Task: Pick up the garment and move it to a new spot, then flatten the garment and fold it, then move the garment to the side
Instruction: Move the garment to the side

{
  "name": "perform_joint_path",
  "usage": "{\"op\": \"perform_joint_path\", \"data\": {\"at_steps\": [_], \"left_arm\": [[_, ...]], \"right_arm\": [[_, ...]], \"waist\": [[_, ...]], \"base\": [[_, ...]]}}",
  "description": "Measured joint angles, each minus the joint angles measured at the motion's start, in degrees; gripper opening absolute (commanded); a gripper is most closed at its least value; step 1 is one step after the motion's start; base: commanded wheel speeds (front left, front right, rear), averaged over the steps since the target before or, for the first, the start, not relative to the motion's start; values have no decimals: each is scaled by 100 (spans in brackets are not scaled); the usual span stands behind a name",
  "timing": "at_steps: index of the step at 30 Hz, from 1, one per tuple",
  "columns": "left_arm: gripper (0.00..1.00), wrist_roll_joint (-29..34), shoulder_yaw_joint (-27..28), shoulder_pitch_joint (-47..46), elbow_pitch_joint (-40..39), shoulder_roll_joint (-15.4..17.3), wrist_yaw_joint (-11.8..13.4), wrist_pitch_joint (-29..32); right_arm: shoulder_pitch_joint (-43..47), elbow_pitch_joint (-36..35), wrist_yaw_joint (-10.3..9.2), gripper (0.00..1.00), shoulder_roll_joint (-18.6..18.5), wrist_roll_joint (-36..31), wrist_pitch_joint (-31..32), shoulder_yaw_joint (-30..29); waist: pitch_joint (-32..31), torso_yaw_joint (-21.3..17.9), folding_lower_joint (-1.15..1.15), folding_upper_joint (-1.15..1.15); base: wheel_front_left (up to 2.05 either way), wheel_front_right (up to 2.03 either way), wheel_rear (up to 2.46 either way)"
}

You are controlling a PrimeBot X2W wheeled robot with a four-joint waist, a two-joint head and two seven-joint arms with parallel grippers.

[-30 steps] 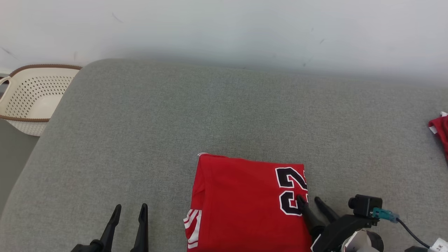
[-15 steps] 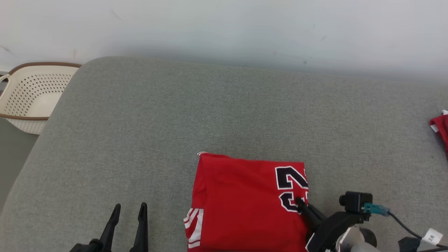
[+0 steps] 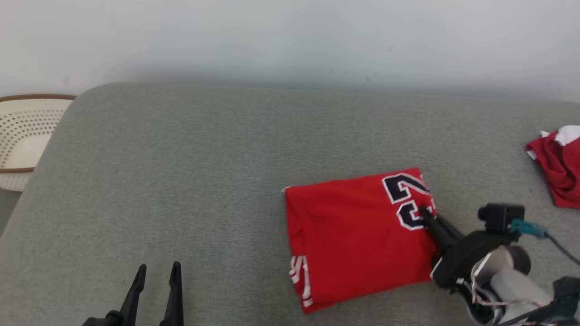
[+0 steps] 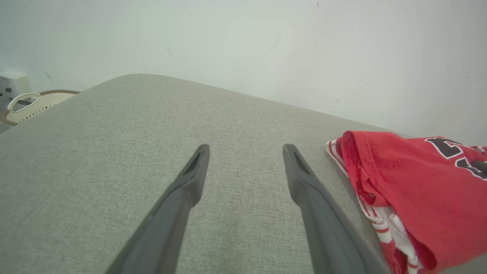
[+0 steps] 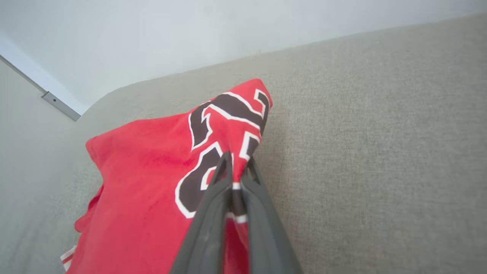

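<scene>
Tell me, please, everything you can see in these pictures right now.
jersey: one, red with black and white numbers, folded, lying on the near right part of the cushion
cushion: one, grey, spread under everything, reaching back to the wall
cloth: one crumpled piece, red and white, on the cushion at the far right edge
basket: one, cream with holes and a brown rim, beside the cushion's left end
wall: one, white, behind the cushion
left gripper: one, dark, open, over bare cushion left of the jersey
right gripper: one, dark, shut on the jersey's right edge at the numbers
</scene>
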Motion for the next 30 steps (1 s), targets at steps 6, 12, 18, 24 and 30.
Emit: {"op": "perform_joint_path", "data": {"at_steps": [6, 12, 18, 24, 30], "left_arm": [[100, 35, 32, 14, -63, -1, -4, 1], [100, 163, 135, -126, -165, -1, -51, -1], [100, 339, 287, -276, -282, -1, -132, 1], [100, 472, 447, -368, -408, -1, -211, 0], [100, 660, 554, -475, -578, 8, -300, 0]], "right_arm": [[-502, -135, 0, 0, -435, -216, 315, 8], [-1231, -177, 0, 0, -977, -520, 617, 116], [-1912, 41, 0, 0, -1439, -558, 762, 234], [-2453, 336, 0, 0, -1894, -495, 812, 411], [-3120, 682, 1, 0, -2420, -489, 793, 645]], "waist": [[91, -258, 0, 0], [371, -488, 1, 0], [697, -709, 2, 1], [981, -881, 2, 0], [1276, -991, 1, 1]], "base": [[0, 0, 0], [0, 0, 0], [0, 0, 0], [0, 0, 0], [0, 0, 0]]}}
